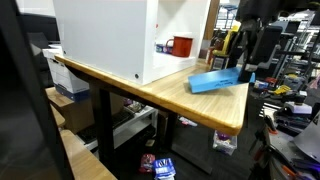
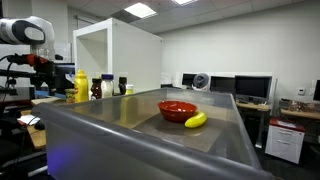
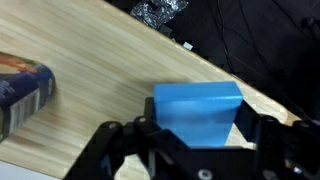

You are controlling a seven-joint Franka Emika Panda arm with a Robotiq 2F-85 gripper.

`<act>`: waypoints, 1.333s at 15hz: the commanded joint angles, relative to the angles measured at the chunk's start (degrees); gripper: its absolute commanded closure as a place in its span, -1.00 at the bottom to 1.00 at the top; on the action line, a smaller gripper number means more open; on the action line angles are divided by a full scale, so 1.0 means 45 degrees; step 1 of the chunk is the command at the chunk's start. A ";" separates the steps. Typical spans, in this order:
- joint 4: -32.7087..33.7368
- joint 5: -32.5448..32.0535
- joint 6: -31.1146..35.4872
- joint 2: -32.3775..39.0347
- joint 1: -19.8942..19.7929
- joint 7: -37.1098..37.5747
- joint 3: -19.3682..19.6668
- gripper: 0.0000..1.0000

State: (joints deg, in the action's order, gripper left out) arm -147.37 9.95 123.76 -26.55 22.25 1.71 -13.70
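Over the wooden table (image 1: pixel 150 97), the arm (image 1: pixel 262 18) hangs vertical, claw (image 1: pixel 243 70) straddling blue box (image 1: pixel 212 81).

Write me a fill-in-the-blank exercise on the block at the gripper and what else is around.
1. The block between the gripper's fingers is ___ in colour.
2. It is held above a ___ table.
3. In an exterior view, a yellow ___ lies beside the red bowl.
Missing words: blue; wooden; banana.
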 commanded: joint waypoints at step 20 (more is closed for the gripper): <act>0.2201 0.0670 -0.0390 0.2256 -0.0084 -1.5334 0.2337 -0.03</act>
State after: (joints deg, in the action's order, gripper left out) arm -137.61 10.05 123.47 -15.74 22.79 -56.07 -4.26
